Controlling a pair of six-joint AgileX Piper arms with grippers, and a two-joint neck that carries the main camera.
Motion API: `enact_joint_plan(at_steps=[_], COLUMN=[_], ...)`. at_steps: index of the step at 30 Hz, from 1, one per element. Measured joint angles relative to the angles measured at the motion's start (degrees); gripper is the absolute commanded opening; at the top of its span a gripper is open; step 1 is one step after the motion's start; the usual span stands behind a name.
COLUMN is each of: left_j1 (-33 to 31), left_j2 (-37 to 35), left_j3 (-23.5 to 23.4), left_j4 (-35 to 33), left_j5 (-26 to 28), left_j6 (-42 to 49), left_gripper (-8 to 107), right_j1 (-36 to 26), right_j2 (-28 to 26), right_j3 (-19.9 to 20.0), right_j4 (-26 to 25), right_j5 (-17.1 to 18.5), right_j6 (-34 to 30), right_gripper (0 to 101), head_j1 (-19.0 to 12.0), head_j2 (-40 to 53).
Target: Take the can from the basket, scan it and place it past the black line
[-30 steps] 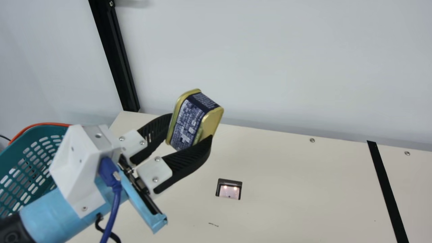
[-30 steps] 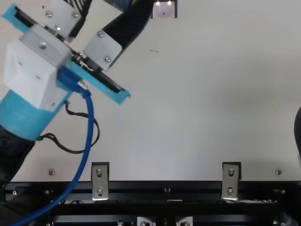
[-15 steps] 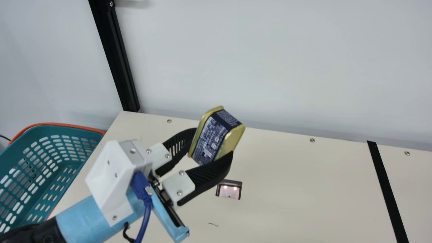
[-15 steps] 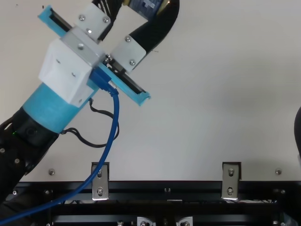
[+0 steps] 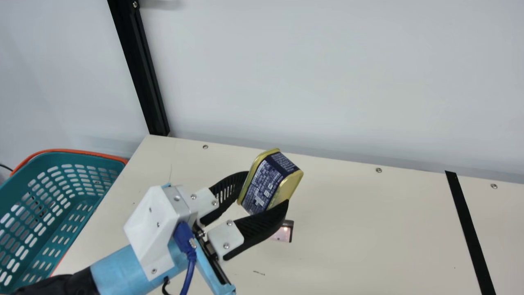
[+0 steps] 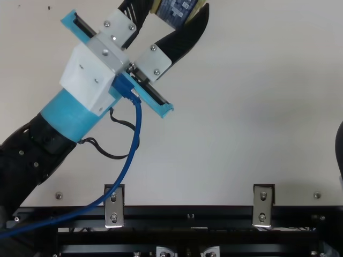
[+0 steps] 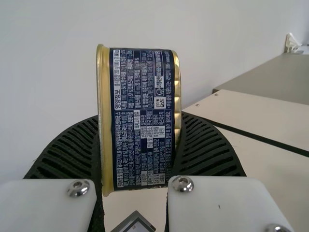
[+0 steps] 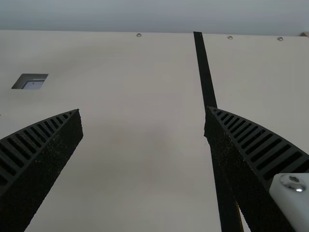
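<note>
In the main view my left gripper (image 5: 266, 189) is shut on the can (image 5: 264, 184), gold-rimmed with a dark blue label, held tilted above the table near the scanner (image 5: 285, 232), which it partly covers. The top view has the left gripper (image 6: 174, 20) and the can (image 6: 178, 9) at its upper edge. In the left wrist view the left gripper (image 7: 137, 150) pinches the can (image 7: 142, 121) between both ribbed fingers. My right gripper (image 8: 144, 112) stands open in the right wrist view, the black line (image 8: 205, 72) behind one finger. The basket (image 5: 82, 157) is at the main view's left.
The black line (image 5: 468, 229) crosses the table (image 5: 368, 229) at the main view's right. A black post (image 5: 141, 69) rises at the table's far left corner. Blue cable (image 6: 126, 166) trails from the left arm in the top view.
My left gripper has moved rightward and toward the table's near side with the can, lower in the main view, and now covers part of the scanner. The basket shows more fully.
</note>
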Motion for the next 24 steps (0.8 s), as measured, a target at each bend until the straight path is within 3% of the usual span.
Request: enact_joint_plan(at_steps=[10, 24], left_j1=[2.5, 7.5], left_j2=[5.2, 8.5], left_j3=[-1.6, -4.7], left_j4=[3.0, 8.7], left_j5=[-4.6, -4.7], left_j6=[-2.0, -7.4], left_gripper=[10, 10], right_j1=[0.0, 0.0], right_j2=[0.0, 0.0], right_j3=[0.0, 0.0], right_j4=[0.0, 0.0], right_j5=[0.0, 0.0], right_j6=[0.0, 0.0], right_gripper=[101, 101], head_j1=[0.0, 0.3], head_j2=[0.0, 0.0])
